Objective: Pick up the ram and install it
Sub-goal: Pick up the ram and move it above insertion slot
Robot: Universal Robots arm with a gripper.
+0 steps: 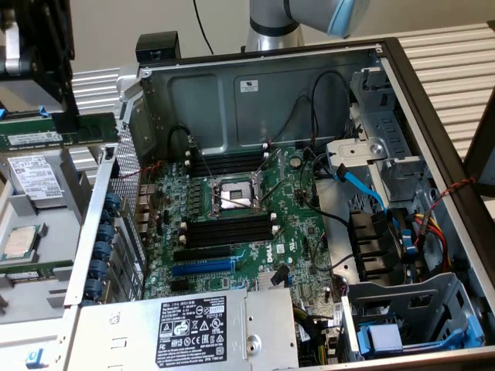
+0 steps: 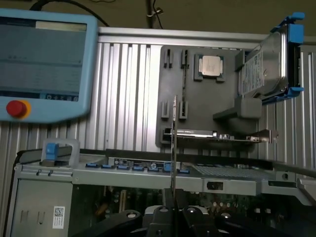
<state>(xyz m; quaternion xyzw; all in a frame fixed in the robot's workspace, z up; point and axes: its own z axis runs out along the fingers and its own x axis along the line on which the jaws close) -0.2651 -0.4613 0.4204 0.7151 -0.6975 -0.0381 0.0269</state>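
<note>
Clamped tight, the claw point(image 1: 66, 117) holds the ram point(image 1: 58, 135), a long, thin green circuit-board stick with a white label and flat dark chips on its face. The claw's dark, matte fingers point(image 2: 186, 217) stand almost together, with just the board's thin edge pinched between them. They touch nothing else.

In the exterior view the ram's long axis lies roughly level. It runs from that view's left edge toward the open computer case point(image 1: 387, 85), with its broad face to the camera. In the wrist view it shows edge-on, as a thin line running out from between the fingers.

The ram hangs in the air outside the case, near a dark parts holder point(image 2: 197, 98) carrying a hard drive point(image 1: 35, 178) and a square metal-topped processor point(image 1: 19, 241). Inside the sheet-metal case lies the green motherboard point(image 1: 294, 232), with long black plastic memory slots point(image 1: 232, 228) and a blue expansion slot point(image 1: 203, 267), all well apart from the ram.
</note>
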